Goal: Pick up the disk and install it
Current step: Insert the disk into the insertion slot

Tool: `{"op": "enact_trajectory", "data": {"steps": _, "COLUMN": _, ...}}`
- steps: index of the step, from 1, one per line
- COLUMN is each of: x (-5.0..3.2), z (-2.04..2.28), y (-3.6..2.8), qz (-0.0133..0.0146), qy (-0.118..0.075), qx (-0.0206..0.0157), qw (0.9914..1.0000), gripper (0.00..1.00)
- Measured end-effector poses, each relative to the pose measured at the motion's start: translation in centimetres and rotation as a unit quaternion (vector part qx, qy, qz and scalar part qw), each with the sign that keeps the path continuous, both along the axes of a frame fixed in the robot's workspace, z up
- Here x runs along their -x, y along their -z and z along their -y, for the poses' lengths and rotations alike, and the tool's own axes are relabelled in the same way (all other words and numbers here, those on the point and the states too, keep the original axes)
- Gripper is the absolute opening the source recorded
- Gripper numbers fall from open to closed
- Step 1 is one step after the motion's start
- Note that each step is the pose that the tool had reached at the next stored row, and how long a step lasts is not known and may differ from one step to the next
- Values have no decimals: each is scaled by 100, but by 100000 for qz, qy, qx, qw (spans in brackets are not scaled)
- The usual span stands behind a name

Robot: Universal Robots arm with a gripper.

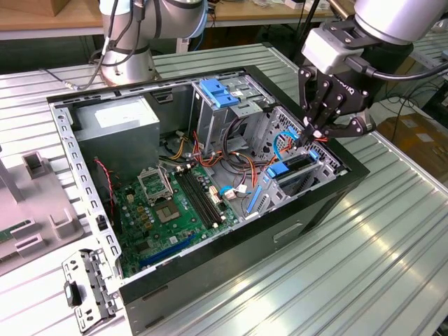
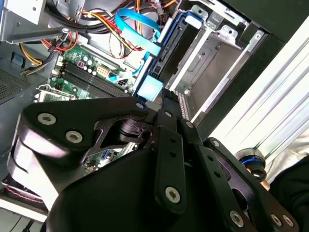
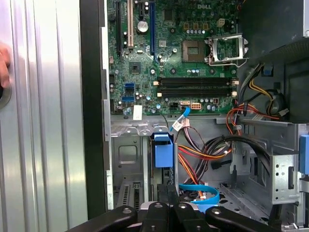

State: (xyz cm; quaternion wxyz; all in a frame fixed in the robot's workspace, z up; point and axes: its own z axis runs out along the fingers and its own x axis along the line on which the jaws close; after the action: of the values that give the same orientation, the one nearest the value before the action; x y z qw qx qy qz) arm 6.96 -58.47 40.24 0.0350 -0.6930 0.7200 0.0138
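Observation:
The disk [image 1: 292,168], edged by a bright blue carrier, stands on its edge in the low drive bay of the open computer case [image 1: 329,199], at the exterior view's right. In both wrist views its blue carrier end [image 2: 150,88] [image 3: 163,153] pokes out of the bay. My gripper [image 1: 309,136] hangs right over that end with its black fingers [image 2: 168,107] pressed together and nothing between them. The fingertips [image 3: 167,192] sit just short of the blue end; I cannot tell whether they touch it.
A taller drive cage with a blue latch [image 1: 218,91] and a grey power supply box [image 1: 115,126] stand at the case's back. The green motherboard [image 1: 175,203], loose cables [image 1: 234,157] and a blue ribbon cable [image 2: 137,26] lie beside the bay. A hand [image 3: 4,63] rests on the ribbed table.

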Motion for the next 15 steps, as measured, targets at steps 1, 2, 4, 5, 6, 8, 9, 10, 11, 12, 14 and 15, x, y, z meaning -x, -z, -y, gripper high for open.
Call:
{"op": "enact_trajectory", "data": {"steps": 1, "x": -13, "z": 0, "y": 10, "qz": 0, "qy": -3, "qx": 3, "qw": 100000, "gripper": 11}}
{"op": "enact_trajectory", "data": {"steps": 2, "x": -37, "z": 0, "y": 27, "qz": -1, "qy": -4, "qx": 3, "qw": 100000, "gripper": 11}}
{"op": "enact_trajectory", "data": {"steps": 4, "x": -66, "z": 0, "y": 38, "qz": -2, "qy": -1, "qx": 13, "qw": 100000, "gripper": 11}}
{"op": "enact_trajectory", "data": {"steps": 5, "x": -82, "z": 0, "y": 43, "qz": -2, "qy": 1, "qx": 17, "qw": 100000, "gripper": 11}}
{"op": "enact_trajectory", "data": {"steps": 6, "x": -97, "z": 0, "y": 49, "qz": -1, "qy": 0, "qx": 7, "qw": 100000, "gripper": 11}}
{"op": "enact_trajectory", "data": {"steps": 8, "x": -125, "z": 0, "y": 57, "qz": -2, "qy": -2, "qx": 11, "qw": 100000, "gripper": 11}}
{"op": "enact_trajectory", "data": {"steps": 9, "x": -147, "z": 0, "y": 62, "qz": -1, "qy": -2, "qx": 14, "qw": 100000, "gripper": 11}}
{"op": "enact_trajectory", "data": {"steps": 10, "x": -183, "z": 0, "y": 69, "qz": 0, "qy": -4, "qx": 3, "qw": 100000, "gripper": 11}}
{"op": "enact_trajectory", "data": {"steps": 11, "x": -199, "z": 0, "y": 72, "qz": -1, "qy": -3, "qx": 1, "qw": 100000, "gripper": 11}}
{"op": "enact_trajectory", "data": {"steps": 12, "x": -215, "z": 0, "y": 74, "qz": 1, "qy": -3, "qx": 1, "qw": 100000, "gripper": 11}}
{"op": "enact_trajectory", "data": {"steps": 14, "x": -245, "z": -1, "y": 77, "qz": -1, "qy": -1, "qx": 7, "qw": 100000, "gripper": 11}}
{"op": "enact_trajectory", "data": {"steps": 15, "x": -247, "z": 0, "y": 78, "qz": 1, "qy": 2, "qx": 2, "qw": 100000, "gripper": 11}}
